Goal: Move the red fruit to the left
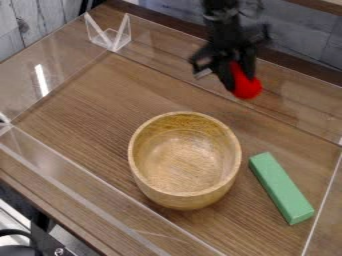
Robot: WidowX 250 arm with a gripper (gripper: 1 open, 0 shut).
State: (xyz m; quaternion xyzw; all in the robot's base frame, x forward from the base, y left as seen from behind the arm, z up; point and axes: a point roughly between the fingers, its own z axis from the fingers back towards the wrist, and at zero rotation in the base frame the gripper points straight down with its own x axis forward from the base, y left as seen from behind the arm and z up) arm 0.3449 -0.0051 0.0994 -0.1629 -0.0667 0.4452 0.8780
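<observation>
Camera view, upper right of the frame: we see the gripper (237,68) pinching the red fruit (245,83), its dark fingers closed on the fruit's upper part while the red body hangs below them, blurred and apparently clear of the wooden tabletop (107,110). We judge the carry to be the step in hand: the fruit is gripped and raised, but it sits in the upper right of the picture, above and to the right of the wooden bowl (186,159), so the move to the left is not yet made.

What the next move calls for, as we read it, is a sideways sweep toward the left half of the frame, high enough to pass the bowl's rim if the path runs over it, or kept along the far side of the bowl where the tabletop is bare. A landing spot on open wood in the left of the picture looks free. The fruit is small, round and smooth, so we would expect it to roll if let go from any height; a low, gentle release seems wise.

The green block (281,186) lies at lower right, just beside the bowl and well apart from the fruit.

We can read no brand, label or writing anywhere in the frame.
</observation>
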